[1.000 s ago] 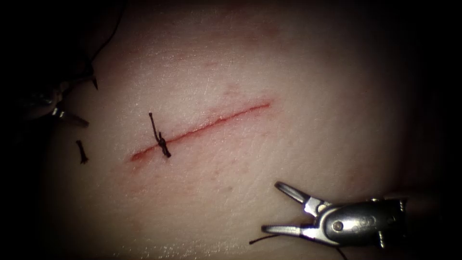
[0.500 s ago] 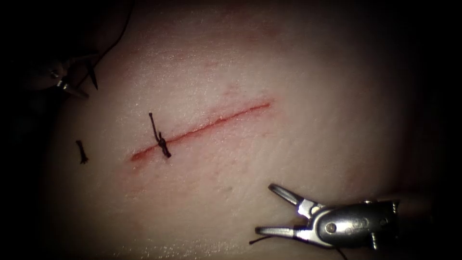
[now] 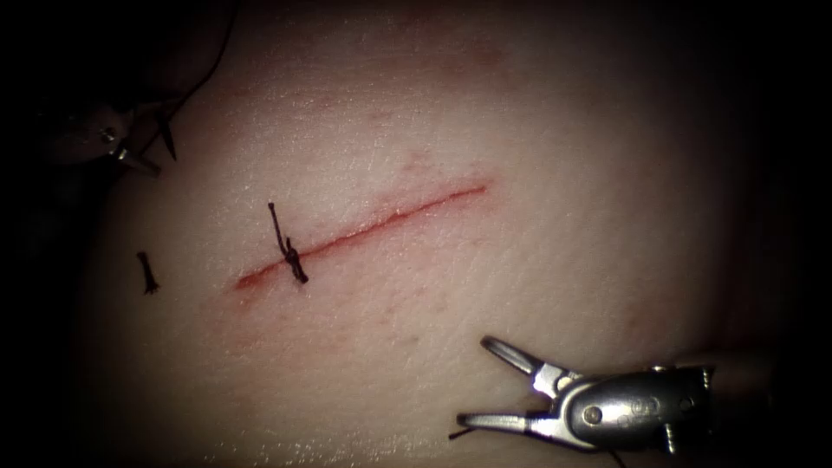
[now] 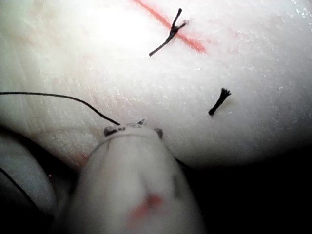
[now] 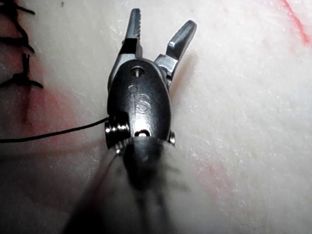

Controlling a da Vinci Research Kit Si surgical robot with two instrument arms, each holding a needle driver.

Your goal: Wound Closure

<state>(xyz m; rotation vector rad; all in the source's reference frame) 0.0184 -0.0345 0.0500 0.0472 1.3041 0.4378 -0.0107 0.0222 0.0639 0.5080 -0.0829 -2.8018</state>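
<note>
**Right tool wide and empty, left tool by the needle at the far left**

My right tool (image 3: 475, 381) lies near and to the right of the cut (image 3: 390, 221), low over the tissue (image 3: 520, 130). Its jaws are spread wide and hold nothing (my right wrist view (image 5: 161, 27) shows the toothed faces bare). A strand of thread (image 5: 58, 132) runs off beside its wrist.

My left tool (image 3: 104, 139) sits at the far left, well apart from the cut, in the dark at the tissue's edge. I cannot tell what it grips. A dark spike just beside it looks like the needle (image 3: 165, 143); whether it is in the tissue I cannot tell. Thread leads away from this tool.

A knot (image 3: 290, 256) with two short tails sits across the cut near its left end. A cut end (image 3: 147, 273) lies loose on the tissue, left of it.
</note>
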